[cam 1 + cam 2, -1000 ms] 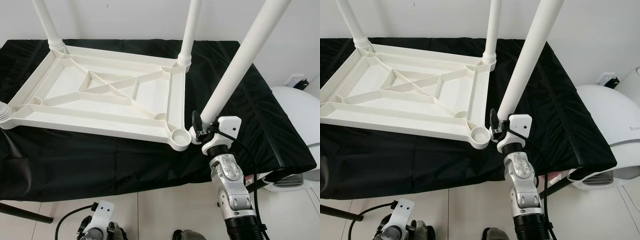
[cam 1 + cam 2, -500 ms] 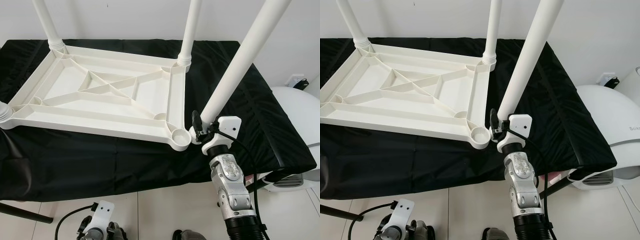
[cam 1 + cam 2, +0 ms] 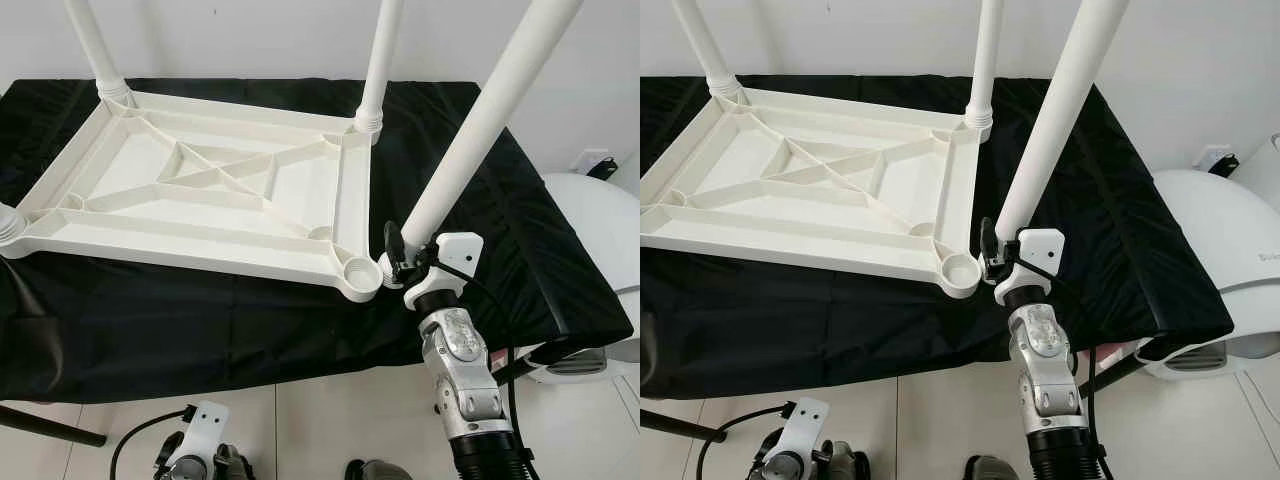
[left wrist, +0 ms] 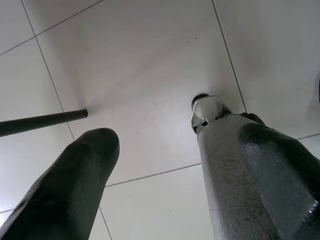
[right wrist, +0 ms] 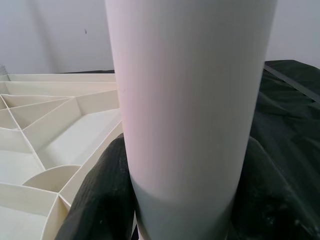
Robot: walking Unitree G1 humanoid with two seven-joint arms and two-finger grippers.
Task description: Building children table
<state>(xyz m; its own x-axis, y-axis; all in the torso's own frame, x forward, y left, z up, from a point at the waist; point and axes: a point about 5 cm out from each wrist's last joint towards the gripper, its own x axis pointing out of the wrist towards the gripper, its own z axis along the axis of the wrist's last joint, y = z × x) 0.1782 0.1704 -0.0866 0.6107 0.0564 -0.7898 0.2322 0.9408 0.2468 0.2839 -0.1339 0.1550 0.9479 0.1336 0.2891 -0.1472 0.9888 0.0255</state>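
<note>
Tabletop [image 3: 200, 190]: upside down on black cloth [image 3: 480, 230], near-corner socket [image 3: 360, 270] empty
Right gripper [image 3: 397, 262]: clamped on leg [image 3: 470, 140], tilted, beside socket
Left gripper [image 4: 165, 170]: fingers apart, empty, above floor

black cloth [image 3: 520, 230], tiled floor [image 4: 150, 60], white wall [image 3: 250, 40]

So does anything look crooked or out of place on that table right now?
Yes: the leg in the right hand leans at a slant beside the empty corner socket, not in it. The other legs stand upright in the upturned tabletop.
</note>
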